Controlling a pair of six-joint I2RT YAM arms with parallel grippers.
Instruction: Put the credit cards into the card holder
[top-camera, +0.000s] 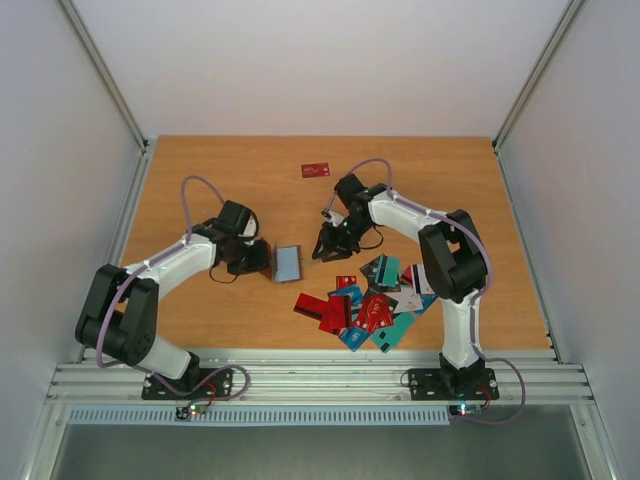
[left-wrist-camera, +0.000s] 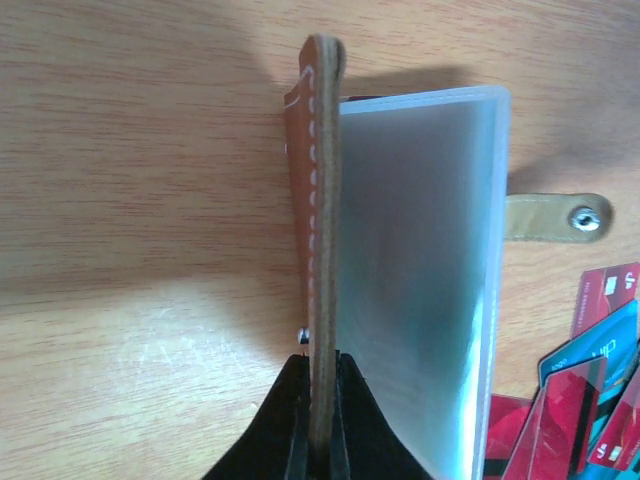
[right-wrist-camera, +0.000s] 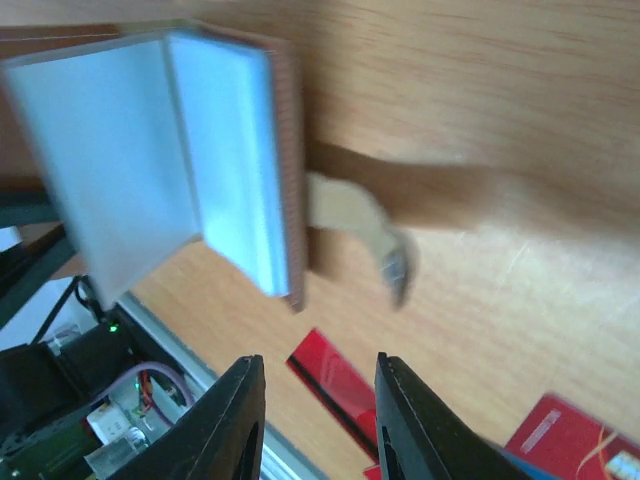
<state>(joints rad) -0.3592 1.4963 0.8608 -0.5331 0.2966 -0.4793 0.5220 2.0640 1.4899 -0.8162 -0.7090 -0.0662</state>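
The card holder (top-camera: 288, 262) lies open on the table, its frosted plastic sleeves (left-wrist-camera: 420, 270) facing up. My left gripper (left-wrist-camera: 320, 372) is shut on the holder's brown leather cover (left-wrist-camera: 318, 200), which stands on edge. The holder's strap with its light stud (left-wrist-camera: 585, 218) sticks out to the right. My right gripper (right-wrist-camera: 318, 362) hangs open and empty just right of the card holder (right-wrist-camera: 230, 170), above bare table. The credit cards (top-camera: 370, 300), red, teal and white, lie heaped in front of the right arm. A few of these cards (left-wrist-camera: 590, 400) show in the left wrist view.
One dark red card (top-camera: 316, 170) lies alone at the back of the table. The metal rail (top-camera: 320, 375) runs along the near edge. White walls enclose the table on three sides.
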